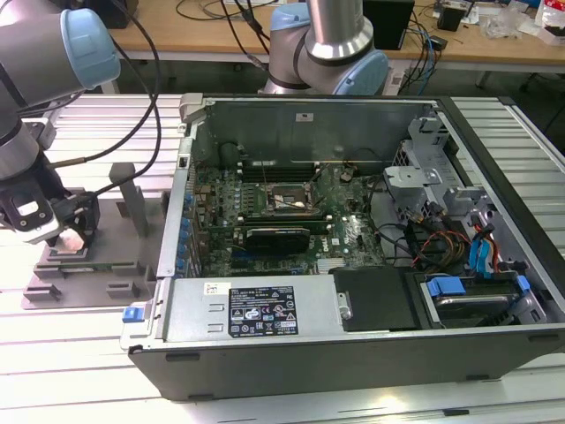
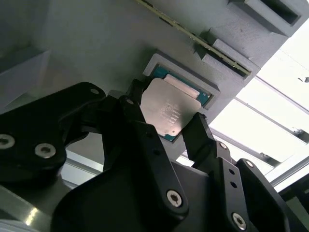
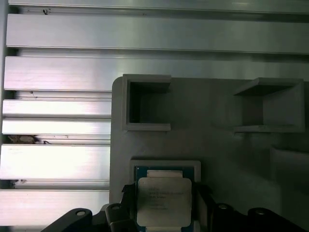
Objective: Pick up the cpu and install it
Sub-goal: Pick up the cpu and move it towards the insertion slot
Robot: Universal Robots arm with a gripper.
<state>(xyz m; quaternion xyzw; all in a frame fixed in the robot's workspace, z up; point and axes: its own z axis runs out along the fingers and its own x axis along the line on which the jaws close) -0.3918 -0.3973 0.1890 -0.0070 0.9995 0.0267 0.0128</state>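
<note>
Print on the cpu and the case's black label seems too faint to read.

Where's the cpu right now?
In both wrist views the cpu sits between the fingers of the gripper at the grey tray's square pocket, on the exterior view's left, outside the computer case.
</note>
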